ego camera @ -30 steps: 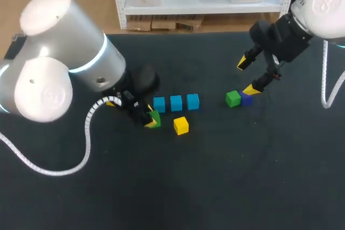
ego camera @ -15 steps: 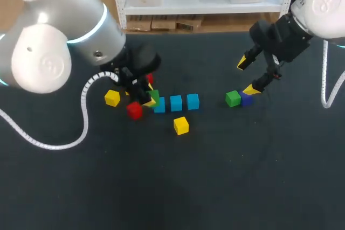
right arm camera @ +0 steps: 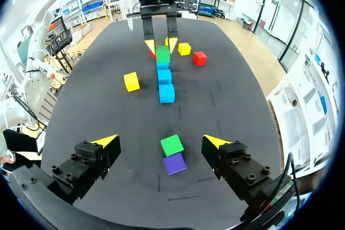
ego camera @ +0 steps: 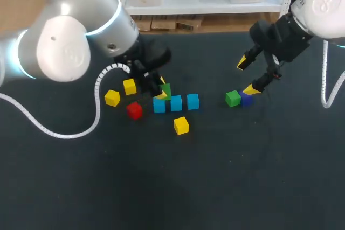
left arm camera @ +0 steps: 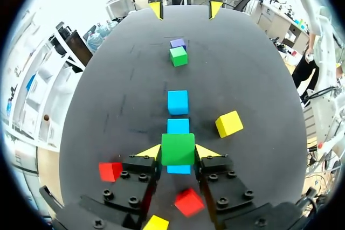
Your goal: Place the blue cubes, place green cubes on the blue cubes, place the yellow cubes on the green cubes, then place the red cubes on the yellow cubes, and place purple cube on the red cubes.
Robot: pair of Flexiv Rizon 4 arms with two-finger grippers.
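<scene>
Head view: green cube [ego camera: 166, 90] apparently in left tool [ego camera: 161, 89].

The table [ego camera: 226, 187] looks matt, the green cube [left arm camera: 177, 148] smooth, the left arm [ego camera: 64, 52] glossy.

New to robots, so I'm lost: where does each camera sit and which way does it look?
Head view: fixed above and behind, looking down on the table; left pincer and right pincer show.
Left wrist view: on the left arm's wrist, looking along its fingers, shut on a green cube over the blue cubes.
Right wrist view: on the right wrist, looking past its open fingers at another green cube and the purple cube.
Shared: both wrist views see the blue cubes, from opposite ends.
</scene>
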